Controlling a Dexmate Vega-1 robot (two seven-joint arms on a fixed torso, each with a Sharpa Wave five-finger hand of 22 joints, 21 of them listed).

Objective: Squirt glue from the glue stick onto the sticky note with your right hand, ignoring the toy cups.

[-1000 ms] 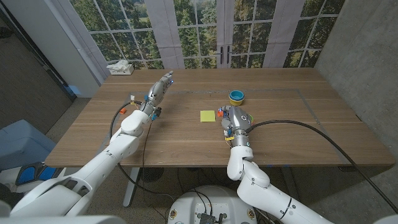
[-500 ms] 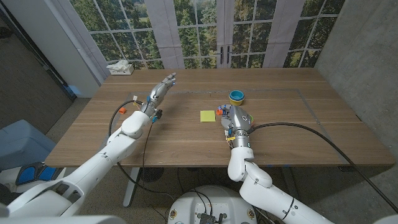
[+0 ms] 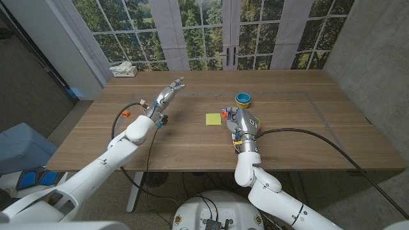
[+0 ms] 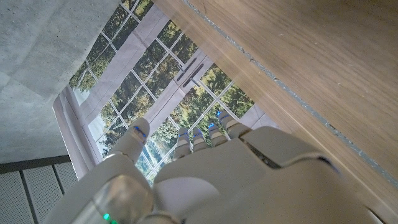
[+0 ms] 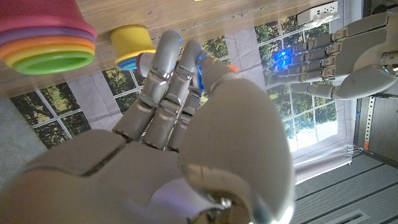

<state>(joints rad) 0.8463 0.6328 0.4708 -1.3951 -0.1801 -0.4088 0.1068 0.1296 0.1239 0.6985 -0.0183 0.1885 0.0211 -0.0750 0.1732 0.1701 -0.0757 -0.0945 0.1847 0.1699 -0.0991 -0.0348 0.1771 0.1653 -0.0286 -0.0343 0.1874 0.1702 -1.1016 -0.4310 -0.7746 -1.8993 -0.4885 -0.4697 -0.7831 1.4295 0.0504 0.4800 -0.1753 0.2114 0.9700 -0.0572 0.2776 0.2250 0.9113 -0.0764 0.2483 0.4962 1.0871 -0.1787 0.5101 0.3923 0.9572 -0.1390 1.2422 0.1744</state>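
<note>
The yellow sticky note (image 3: 213, 119) lies on the table's middle. My right hand (image 3: 241, 120) sits just right of it, fingers curled together with the thumb across. An orange glue stick (image 3: 223, 114) pokes out at the fingertips by the note's right edge. In the right wrist view only a sliver of the glue stick (image 5: 231, 67) shows between the thumb and the fingers (image 5: 177, 65), which grip it. My left hand (image 3: 167, 93) hovers over the table's left part, holding nothing, fingers stretched out toward the windows; it also shows as the left hand (image 5: 348, 53).
A stack of toy cups (image 3: 243, 99) stands just right of my right hand, seen as rainbow rims (image 5: 43, 37), with a small yellow cup (image 5: 132, 40) beside my fingertips. A tissue box (image 3: 123, 69) sits at the far left corner. A black cable (image 3: 319, 135) trails right.
My left hand has drifted slightly to the right and lower over the table. The right hand, glue stick and note stay where they were.
</note>
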